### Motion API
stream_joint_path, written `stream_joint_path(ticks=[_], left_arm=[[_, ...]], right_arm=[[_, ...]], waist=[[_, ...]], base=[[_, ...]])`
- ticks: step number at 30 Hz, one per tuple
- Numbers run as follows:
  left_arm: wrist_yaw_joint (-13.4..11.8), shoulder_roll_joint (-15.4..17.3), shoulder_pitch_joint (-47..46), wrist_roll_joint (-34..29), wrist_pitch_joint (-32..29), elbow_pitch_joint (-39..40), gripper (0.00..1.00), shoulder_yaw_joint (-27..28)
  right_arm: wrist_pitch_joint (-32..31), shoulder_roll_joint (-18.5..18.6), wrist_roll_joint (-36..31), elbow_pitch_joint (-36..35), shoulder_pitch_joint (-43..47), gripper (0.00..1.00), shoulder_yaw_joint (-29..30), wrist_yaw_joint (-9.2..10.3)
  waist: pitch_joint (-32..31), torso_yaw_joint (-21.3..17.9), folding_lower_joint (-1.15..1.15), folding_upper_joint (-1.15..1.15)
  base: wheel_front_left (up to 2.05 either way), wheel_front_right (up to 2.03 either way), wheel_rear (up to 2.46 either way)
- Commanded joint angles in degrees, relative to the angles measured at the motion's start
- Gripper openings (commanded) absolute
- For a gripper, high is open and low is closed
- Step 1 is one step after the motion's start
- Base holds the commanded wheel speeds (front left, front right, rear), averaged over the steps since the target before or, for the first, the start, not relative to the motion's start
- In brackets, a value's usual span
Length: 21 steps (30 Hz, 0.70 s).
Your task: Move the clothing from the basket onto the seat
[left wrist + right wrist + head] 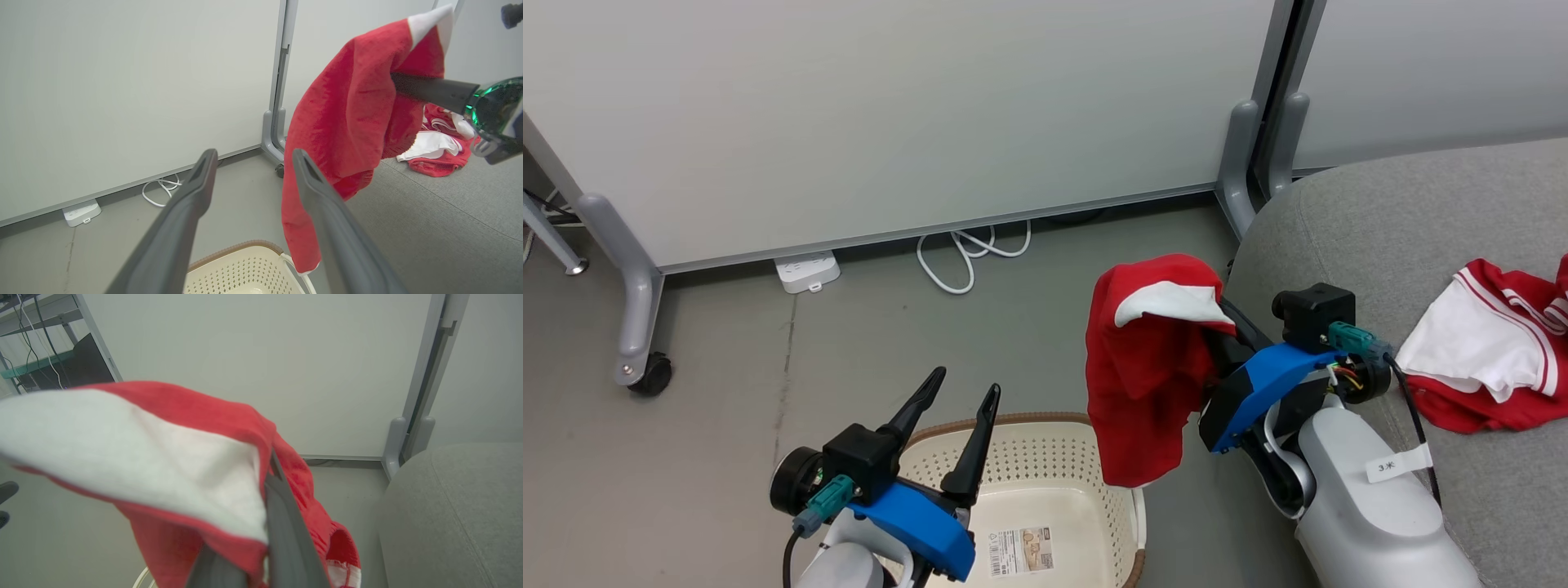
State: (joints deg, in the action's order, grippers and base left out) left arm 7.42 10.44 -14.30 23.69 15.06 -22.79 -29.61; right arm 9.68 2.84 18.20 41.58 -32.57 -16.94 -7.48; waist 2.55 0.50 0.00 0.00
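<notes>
A red garment (1143, 376) with a white panel hangs from my right gripper (1227, 320), which is shut on it beside the seat's rounded edge, above the floor. The same garment (351, 122) (184, 465) drapes over my fingers. A second red-and-white garment (1494, 351) (437, 151) lies crumpled on the grey seat (1421, 229) (453, 514). The cream basket (1045, 482) (245, 269) sits on the floor at the bottom, holding no clothing where its floor shows; a label lies on its floor. My left gripper (960, 392) (253, 157) hovers open over the basket's left side.
A white partition panel (890, 114) on grey wheeled legs (637, 310) stands behind. A white power strip (806, 271) and a coiled white cable (972, 253) lie on the grey floor at its foot. A second panel's leg (1241, 155) stands close to the seat.
</notes>
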Motion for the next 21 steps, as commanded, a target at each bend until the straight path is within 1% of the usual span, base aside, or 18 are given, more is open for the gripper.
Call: stream_joint_path(ticks=[1, 5, 11, 12, 21], left_arm=[[0.1, -0.1, 0.7, 0.0, 0.2, -0.1, 1.0, 0.6], [0.1, 0.0, 1.0, -0.4, 0.2, 0.3, 1.0, 0.8], [0.1, 0.6, 0.9, -0.7, 0.2, 0.9, 1.0, 1.2], [0.1, 0.6, 0.9, -0.7, 0.2, 0.9, 1.0, 1.2], [0.1, 0.8, -0.4, -0.9, 0.2, 1.1, 1.0, 0.3]], right_arm=[[-0.1, 0.1, 0.2, -0.5, 0.6, 0.0, -0.1, -0.02], [-0.3, 0.1, 0.2, -0.9, 0.9, 0.0, -0.1, -0.02], [-0.3, 0.1, 0.4, -1.5, 0.9, 0.0, -0.4, -0.03], [-0.3, 0.1, 0.4, -1.5, 0.9, 0.0, -0.4, -0.03], [-0.3, 0.1, 0.0, -1.6, 1.3, 0.0, 0.0, -0.03]], waist=[[0.1, -0.3, 0.0, 0.0], [0.2, -1.8, 0.0, 0.0], [0.9, -6.6, 0.0, 0.0], [0.9, -6.6, 0.0, 0.0], [1.7, -15.1, 0.0, 0.0]], base=[[0.0, 0.0, 0.0], [0.0, 0.0, 0.0], [0.0, 0.0, 0.0], [0.0, 0.0, 0.0], [0.0, 0.0, 0.0]])
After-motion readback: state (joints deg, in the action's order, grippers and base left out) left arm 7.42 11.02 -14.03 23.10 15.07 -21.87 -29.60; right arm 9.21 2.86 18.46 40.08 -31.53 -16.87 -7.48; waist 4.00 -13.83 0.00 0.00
